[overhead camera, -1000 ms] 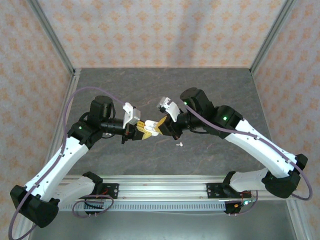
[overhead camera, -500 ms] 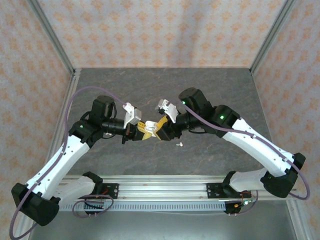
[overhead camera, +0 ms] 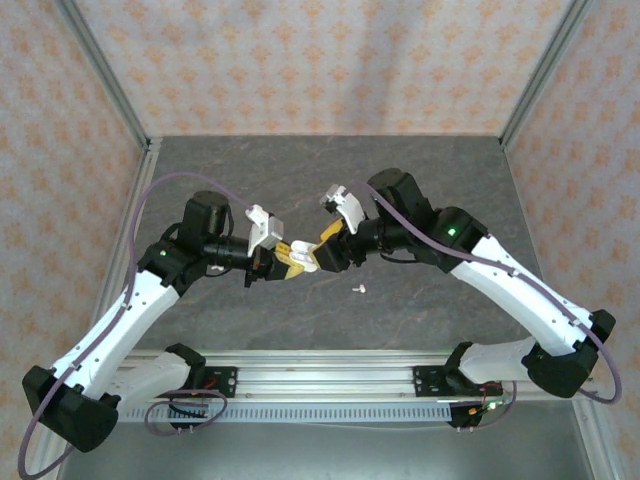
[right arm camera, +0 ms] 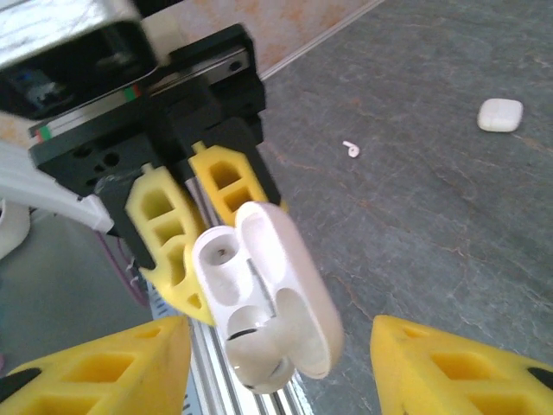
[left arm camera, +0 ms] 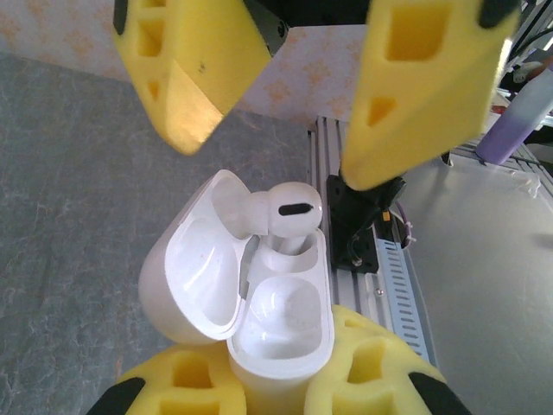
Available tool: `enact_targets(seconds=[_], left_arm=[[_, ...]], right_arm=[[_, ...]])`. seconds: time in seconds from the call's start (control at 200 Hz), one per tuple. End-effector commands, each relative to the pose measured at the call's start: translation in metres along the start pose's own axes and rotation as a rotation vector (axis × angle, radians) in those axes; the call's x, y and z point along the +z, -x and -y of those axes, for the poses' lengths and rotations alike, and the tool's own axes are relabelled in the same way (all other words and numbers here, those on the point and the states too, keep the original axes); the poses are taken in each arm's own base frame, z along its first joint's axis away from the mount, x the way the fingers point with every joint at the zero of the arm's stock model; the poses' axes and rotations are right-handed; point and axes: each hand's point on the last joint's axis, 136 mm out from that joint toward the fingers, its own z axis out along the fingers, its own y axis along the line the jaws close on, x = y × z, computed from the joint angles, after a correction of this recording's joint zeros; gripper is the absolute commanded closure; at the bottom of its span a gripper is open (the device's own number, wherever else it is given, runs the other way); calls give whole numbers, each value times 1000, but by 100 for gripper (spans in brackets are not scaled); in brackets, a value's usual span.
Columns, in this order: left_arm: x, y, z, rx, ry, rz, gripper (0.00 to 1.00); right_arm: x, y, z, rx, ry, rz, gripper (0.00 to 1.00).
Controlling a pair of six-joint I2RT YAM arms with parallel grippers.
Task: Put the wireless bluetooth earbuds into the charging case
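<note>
My left gripper (left arm camera: 278, 385) is shut on the base of a white charging case (left arm camera: 285, 341), held above the table with its lid (left arm camera: 186, 277) swung open. One white earbud (left arm camera: 290, 207) stands in the case's far slot, head sticking up; the near slot is bare. My right gripper (right arm camera: 276, 380) stands open, its yellow fingers (left arm camera: 194, 69) on either side of the earbud and apart from it. From above, the two grippers meet at mid-table, left (overhead camera: 287, 260) and right (overhead camera: 326, 246). A second earbud (overhead camera: 360, 289) lies loose on the table, also seen as earbud (right arm camera: 351, 149).
Another closed white case (right arm camera: 500, 114) lies on the dark stone tabletop (overhead camera: 430, 180). The aluminium rail (overhead camera: 320, 378) with the arm bases runs along the near edge. Patterned walls close in the back and sides.
My right gripper has opened and let go of the earbud, which stays in the case. The right wrist has drawn back slightly up and to the right. The left arm holds still.
</note>
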Motion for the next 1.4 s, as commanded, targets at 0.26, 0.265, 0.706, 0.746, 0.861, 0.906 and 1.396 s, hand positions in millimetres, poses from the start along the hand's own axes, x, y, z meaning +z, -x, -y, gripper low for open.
enact_targets(seconds=[0.26, 0.265, 0.706, 0.746, 0.861, 0.906, 1.396], left_arm=[[-7, 18, -11, 67, 97, 65, 100], [-6, 18, -11, 65, 99, 64, 100], [-12, 0, -70, -98, 400, 34, 100], [-13, -2, -72, -110, 413, 32, 100], [-12, -2, -73, -116, 415, 48, 100], [-12, -1, -73, -116, 413, 53, 100], [-10, 2, -62, -95, 360, 71, 100]], right_arm=[[-41, 34, 31, 231, -267, 145, 54], [-41, 34, 31, 233, -271, 145, 54], [-20, 32, 37, 362, -411, 129, 56], [-13, 32, 38, 374, -405, 127, 55], [4, 29, 39, 396, -381, 103, 55], [10, 29, 39, 402, -371, 93, 56], [42, 20, 48, 406, -383, -3, 60]])
